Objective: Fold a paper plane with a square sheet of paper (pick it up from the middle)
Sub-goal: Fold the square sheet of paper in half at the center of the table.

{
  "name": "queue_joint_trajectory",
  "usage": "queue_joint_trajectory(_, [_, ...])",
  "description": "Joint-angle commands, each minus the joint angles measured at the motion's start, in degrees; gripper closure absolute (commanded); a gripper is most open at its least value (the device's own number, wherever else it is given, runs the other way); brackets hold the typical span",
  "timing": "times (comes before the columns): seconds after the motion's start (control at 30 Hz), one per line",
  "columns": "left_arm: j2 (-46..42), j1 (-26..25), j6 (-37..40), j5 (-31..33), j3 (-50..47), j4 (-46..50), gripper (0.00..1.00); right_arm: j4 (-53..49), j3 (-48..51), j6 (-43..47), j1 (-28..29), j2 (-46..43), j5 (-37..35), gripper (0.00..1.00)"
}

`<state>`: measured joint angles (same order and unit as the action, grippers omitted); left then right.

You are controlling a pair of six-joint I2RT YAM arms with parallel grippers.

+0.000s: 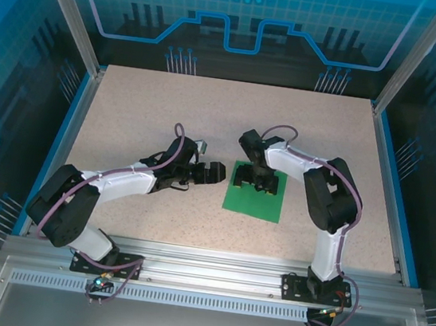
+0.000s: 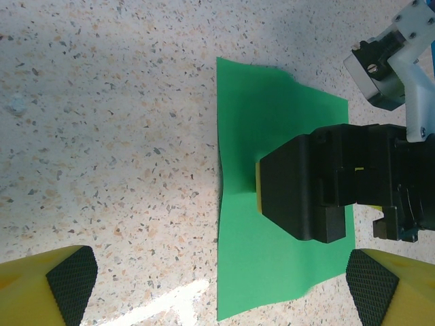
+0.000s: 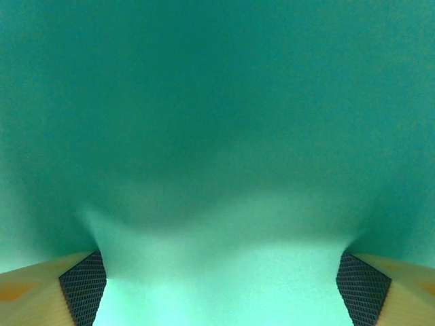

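Note:
The square sheet of paper [image 1: 254, 203] lies bright green and unfolded on the speckled table, right of centre. My right gripper [image 1: 257, 181] stands on its middle, open, pads wide apart against the sheet. In the right wrist view the paper [image 3: 217, 102] humps up a little between the right gripper [image 3: 221, 288] pads. My left gripper [image 1: 215, 172] hovers just left of the sheet, open and holding nothing. From the left wrist view the sheet [image 2: 272, 129] has a slightly bowed left edge, the right arm's black finger [image 2: 299, 187] rests on it, and it shows ahead between the left gripper's open fingers.
The speckled tabletop [image 1: 144, 113] stretches out to the left and back of the sheet. Blue enclosure walls [image 1: 70, 123] and aluminium posts ring the table. A metal rail [image 1: 213, 259] with both arm bases runs along the near edge.

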<state>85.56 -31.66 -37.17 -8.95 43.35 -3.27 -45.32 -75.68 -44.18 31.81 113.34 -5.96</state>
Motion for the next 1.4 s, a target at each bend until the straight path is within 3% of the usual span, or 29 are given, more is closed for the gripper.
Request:
queue_joint_trajectory(0.0, [0.7, 0.3, 0.4, -1.8, 1.1, 1.2, 0.02, 4.9, 4.6, 0.5, -0.6, 5.8, 5.0, 0.10])
queue_joint_trajectory(0.33, [1.0, 0.2, 0.1, -1.8, 1.4, 1.2, 0.02, 2.4, 2.4, 2.7, 0.2, 2.2, 4.3, 0.24])
queue_joint_trajectory(0.7, [0.9, 0.2, 0.2, -1.8, 1.9, 1.7, 0.02, 0.7, 2.6, 4.8, 0.5, -4.4, 5.2, 0.59])
queue_joint_trajectory(1.17, [-1.7, 0.3, -0.6, 0.5, 1.7, 3.4, 0.01, 8.0, 6.5, 6.5, 0.7, -16.7, 18.5, 0.66])
queue_joint_trajectory(1.37, [-5.0, 0.2, -1.3, 0.7, 1.3, 4.3, 0.02, 18.3, 10.8, 5.4, -2.5, -19.7, 32.4, 0.62])
